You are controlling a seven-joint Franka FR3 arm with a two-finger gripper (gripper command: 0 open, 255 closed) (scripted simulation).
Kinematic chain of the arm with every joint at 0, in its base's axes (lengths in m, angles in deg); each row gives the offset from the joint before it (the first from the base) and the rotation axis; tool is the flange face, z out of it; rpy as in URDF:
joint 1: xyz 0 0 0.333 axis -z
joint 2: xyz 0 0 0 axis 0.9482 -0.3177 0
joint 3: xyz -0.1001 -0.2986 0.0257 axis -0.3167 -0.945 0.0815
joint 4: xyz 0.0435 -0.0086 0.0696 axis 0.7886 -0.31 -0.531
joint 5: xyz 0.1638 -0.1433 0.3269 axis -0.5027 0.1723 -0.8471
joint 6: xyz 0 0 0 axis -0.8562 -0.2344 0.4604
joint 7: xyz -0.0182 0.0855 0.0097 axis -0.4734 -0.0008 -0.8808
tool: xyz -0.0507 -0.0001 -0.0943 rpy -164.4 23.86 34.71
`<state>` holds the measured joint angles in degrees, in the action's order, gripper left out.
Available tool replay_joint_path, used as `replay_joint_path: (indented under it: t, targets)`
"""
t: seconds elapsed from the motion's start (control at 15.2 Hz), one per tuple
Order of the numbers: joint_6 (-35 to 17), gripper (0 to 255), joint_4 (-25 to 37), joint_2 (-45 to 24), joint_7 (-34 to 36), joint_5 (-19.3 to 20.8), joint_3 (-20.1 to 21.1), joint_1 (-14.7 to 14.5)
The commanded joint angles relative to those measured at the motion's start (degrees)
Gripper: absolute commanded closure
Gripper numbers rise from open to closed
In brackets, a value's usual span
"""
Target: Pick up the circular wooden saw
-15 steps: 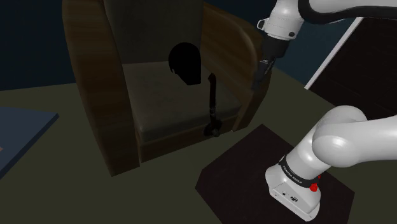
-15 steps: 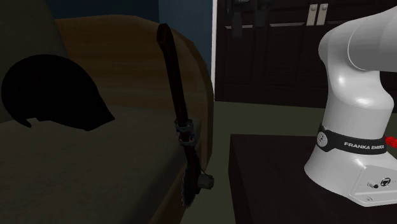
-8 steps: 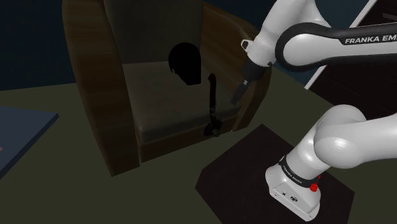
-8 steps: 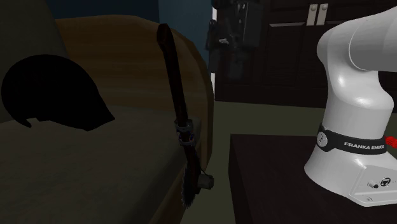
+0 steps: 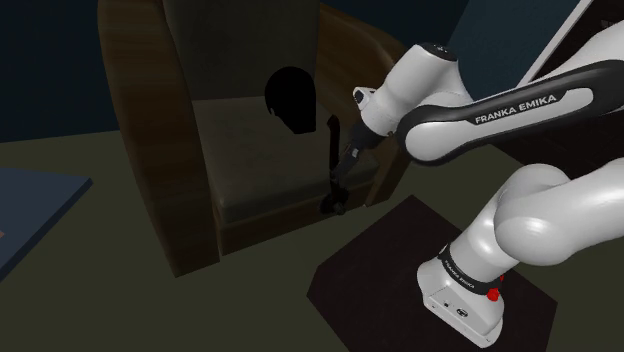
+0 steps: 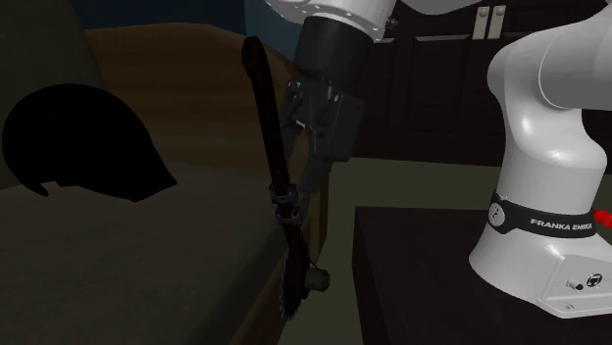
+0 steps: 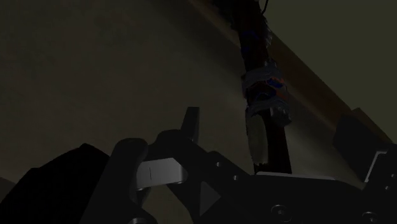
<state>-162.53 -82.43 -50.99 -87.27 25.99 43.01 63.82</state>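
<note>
Dim room, dull floor. A brown wooden armchair (image 5: 140,110) has a dark seat cushion (image 5: 250,160). The long near-black saw (image 6: 267,123), with a round blade at its foot, stands almost upright at the cushion's 3 o'clock edge in the shoulder view, by the armrest. Its blade detail and material are too dark to read. The all-black gripper (image 6: 309,178) hangs just beside the handle, at its 3 o'clock in the second exterior view. In the wrist view the fingers stand apart with the handle between them, unclasped. A black rounded shape (image 5: 291,98) sits at the cushion's 12 o'clock and can't be identified.

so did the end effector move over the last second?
Yes. In the shoulder view the end effector dropped down and left, from above the armchair's armrest to right beside the saw.
</note>
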Motion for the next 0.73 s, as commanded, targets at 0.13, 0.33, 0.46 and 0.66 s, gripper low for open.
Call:
replay_joint_path:
  t: [0.13, 0.33, 0.46, 0.66]
  targets:
    - [-5.7, 0, -1.2, -3.9, 0.3, 0.0, 0.7, 0.2]
    - [-9.0, 0, -1.9, -6.5, 0.5, 0.1, 1.2, 0.4]
    - [-8.9, 255, -1.9, -6.5, 0.4, 0.2, 1.1, 0.5]
    - [-8.9, 255, -1.9, -6.4, 0.4, 0.2, 1.0, 0.5]
